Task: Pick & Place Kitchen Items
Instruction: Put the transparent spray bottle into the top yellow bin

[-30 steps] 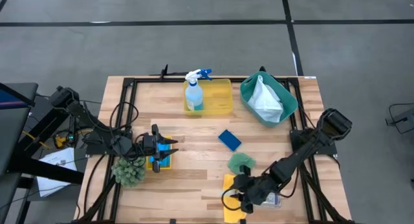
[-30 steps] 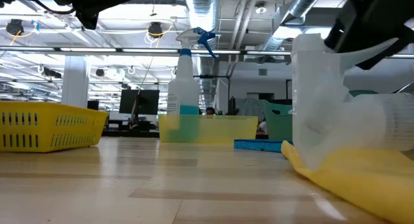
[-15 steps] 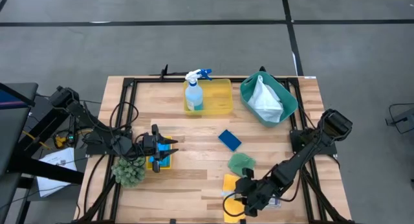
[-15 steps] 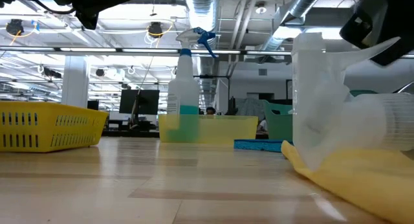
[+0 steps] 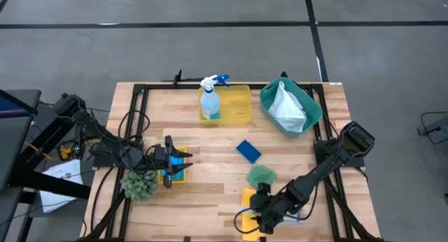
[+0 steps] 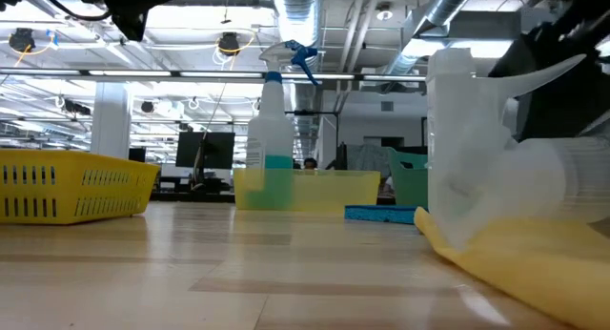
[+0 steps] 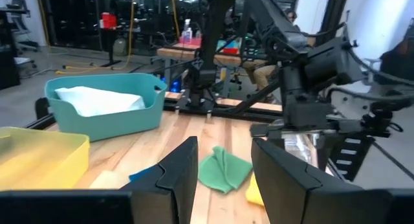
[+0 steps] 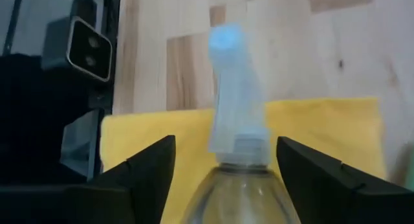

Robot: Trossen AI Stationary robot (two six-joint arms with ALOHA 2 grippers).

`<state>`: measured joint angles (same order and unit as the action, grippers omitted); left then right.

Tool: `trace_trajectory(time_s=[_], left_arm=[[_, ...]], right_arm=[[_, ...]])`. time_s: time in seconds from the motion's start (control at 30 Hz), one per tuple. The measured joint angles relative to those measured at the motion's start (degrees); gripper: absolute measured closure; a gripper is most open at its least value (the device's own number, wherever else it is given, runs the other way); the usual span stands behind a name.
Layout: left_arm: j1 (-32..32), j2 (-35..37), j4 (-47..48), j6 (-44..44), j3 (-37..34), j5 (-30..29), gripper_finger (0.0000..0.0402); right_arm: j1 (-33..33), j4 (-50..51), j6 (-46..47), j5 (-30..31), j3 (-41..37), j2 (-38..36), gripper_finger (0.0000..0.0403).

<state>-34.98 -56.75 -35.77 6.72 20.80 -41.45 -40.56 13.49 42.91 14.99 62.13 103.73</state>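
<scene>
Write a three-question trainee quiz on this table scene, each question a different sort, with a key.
1. True or false: the blue-liquid spray bottle stands in the teal bin.
2. Multiple choice: the clear bottle between the right gripper fingers lies on
A. a yellow cloth
B. a blue sponge
C. the white cloth
3. Fill in: the left gripper hovers next to the spiky green ___.

Key:
1. False. It stands in the yellow tray; the bin holds the white cloth.
2. A. The right wrist view shows the cloth under the bottle, with the fingers spread on either side.
3. ball.
</scene>
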Motion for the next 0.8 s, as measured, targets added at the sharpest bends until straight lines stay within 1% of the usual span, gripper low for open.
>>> trace_trajectory(time_s=[0.23, 0.53, 0.67, 0.8], left_arm=[[0.0, 0.0, -0.5, -0.3, 0.0, 0.2, 0.0262], [0.0, 0.0, -0.7, -0.3, 0.0, 0.4, 0.0262], [0.0, 0.0, -0.7, -0.3, 0.0, 1.0, 0.0262], [0.0, 0.0, -0.7, -0.4, 0.0, 1.0, 0.0262]], right_arm=[[1.4, 1.0, 0.1, -2.2, 0.3, 0.7, 0.0142], [4.9, 0.8, -0.8, -7.9, 0.3, 0.7, 0.0142], [5.8, 0.6, -1.4, -11.7, 0.3, 0.7, 0.0143], [6.8, 0.5, -2.7, -13.4, 0.3, 0.7, 0.0143]])
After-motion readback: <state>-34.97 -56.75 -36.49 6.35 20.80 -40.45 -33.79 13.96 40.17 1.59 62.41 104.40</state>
